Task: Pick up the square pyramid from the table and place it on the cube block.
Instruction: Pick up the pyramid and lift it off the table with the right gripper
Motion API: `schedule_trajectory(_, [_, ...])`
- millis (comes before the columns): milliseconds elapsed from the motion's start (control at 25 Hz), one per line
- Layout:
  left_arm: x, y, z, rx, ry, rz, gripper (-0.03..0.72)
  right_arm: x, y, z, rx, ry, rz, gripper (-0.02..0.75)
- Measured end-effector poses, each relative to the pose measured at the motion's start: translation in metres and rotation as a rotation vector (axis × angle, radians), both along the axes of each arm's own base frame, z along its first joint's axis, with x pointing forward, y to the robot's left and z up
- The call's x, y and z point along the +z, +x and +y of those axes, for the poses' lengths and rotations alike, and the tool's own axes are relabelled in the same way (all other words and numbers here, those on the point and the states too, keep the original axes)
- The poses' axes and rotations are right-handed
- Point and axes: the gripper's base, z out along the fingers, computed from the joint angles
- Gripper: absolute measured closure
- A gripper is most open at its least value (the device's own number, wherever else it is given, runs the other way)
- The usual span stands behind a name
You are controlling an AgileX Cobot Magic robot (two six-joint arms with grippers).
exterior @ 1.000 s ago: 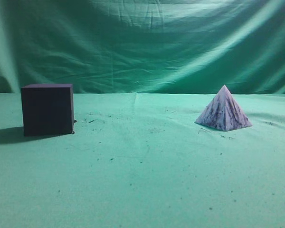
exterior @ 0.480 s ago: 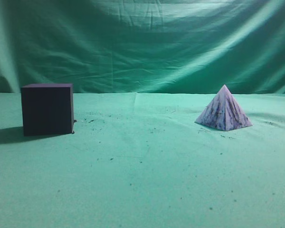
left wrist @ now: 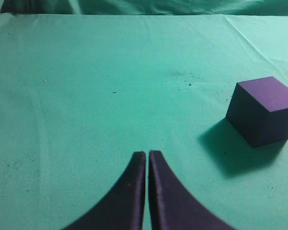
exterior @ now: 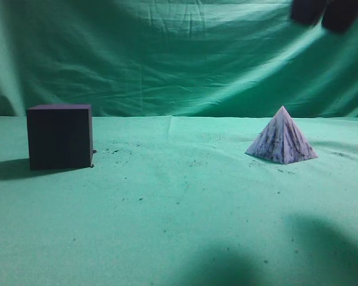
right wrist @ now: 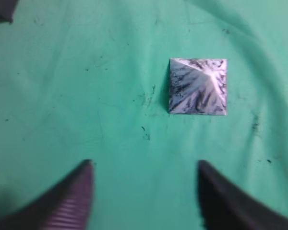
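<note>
A: Right hand (right wrist: 144, 191) status?
B: Fingers spread wide, empty, hanging above the bench (right wrist: 62, 96). Approach step, by my reading.
A: Target?
B: Square pyramid (right wrist: 198, 86) lies ahead of the fingertips, slightly right. Next: advance, centre, descend. Left hand (left wrist: 147, 191) is closed, empty; cube block (left wrist: 262, 110) sits ahead-right of it.
</note>
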Motion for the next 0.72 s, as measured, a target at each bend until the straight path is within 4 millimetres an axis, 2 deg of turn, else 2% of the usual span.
schedule_trajectory(80, [0.0,0.0,0.0,0.0,0.0,0.0,0.688,-0.013,0.013,0.009,0.004,-0.022,0.037,0.22])
schedule_trajectory(160, [0.0,0.0,0.0,0.0,0.0,0.0,0.688,-0.026,0.026,0.016,-0.02,-0.041,0.081,0.112])
schedule_trajectory(200, [0.0,0.0,0.0,0.0,0.0,0.0,0.688,-0.031,0.031,0.018,-0.043,-0.05,0.093,0.084])
schedule_trajectory(400, [0.0,0.0,0.0,0.0,0.0,0.0,0.688,-0.061,0.055,0.024,-0.128,-0.143,0.133,0.091])
schedule_trajectory(720, [0.0,0.0,0.0,0.0,0.0,0.0,0.688,-0.096,0.081,0.03,-0.18,-0.177,0.174,0.091])
